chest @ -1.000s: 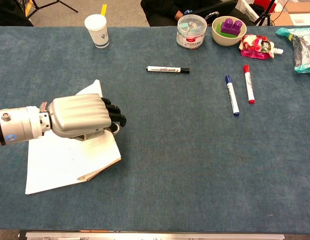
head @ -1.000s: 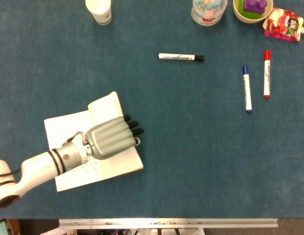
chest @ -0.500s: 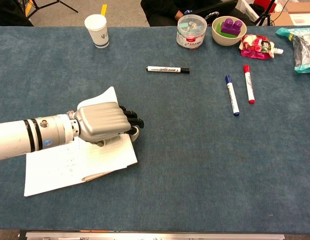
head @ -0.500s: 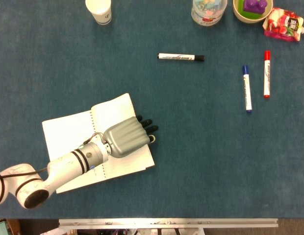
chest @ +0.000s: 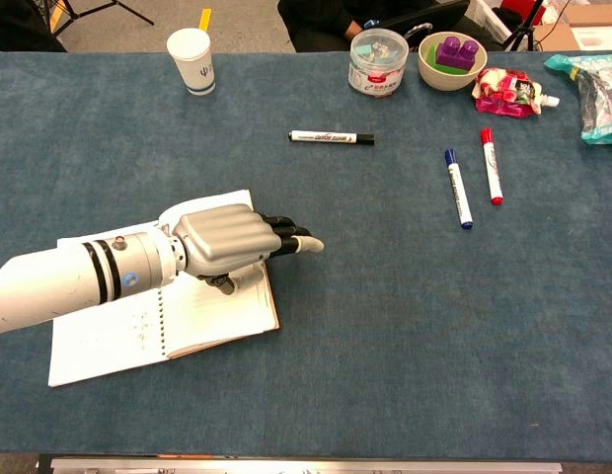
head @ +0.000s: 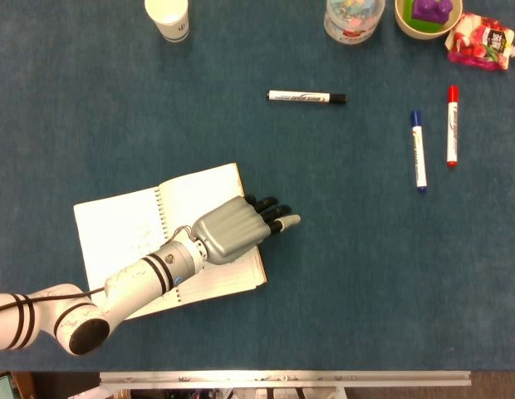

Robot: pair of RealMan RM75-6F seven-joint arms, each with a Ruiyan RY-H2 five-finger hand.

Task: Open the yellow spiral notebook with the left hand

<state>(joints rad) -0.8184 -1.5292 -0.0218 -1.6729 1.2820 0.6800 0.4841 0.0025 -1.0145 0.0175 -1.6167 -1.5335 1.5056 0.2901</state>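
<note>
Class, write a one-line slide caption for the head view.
Left hand rests on the open spiral notebook, fingers past its right edge.

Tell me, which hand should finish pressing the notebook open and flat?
The left hand, probably. It is already over the right-hand page of the notebook, which lies open, with its fingers stretched out past the page's edge. The right hand shows in neither view, so it would have much further to come.

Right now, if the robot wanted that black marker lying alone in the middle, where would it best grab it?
Probably around the middle of the white barrel of the black marker, pinched from above, fingers on its near and far long sides. It lies flat, left to right, with bare cloth all round, so nothing blocks a straight descent.
</note>
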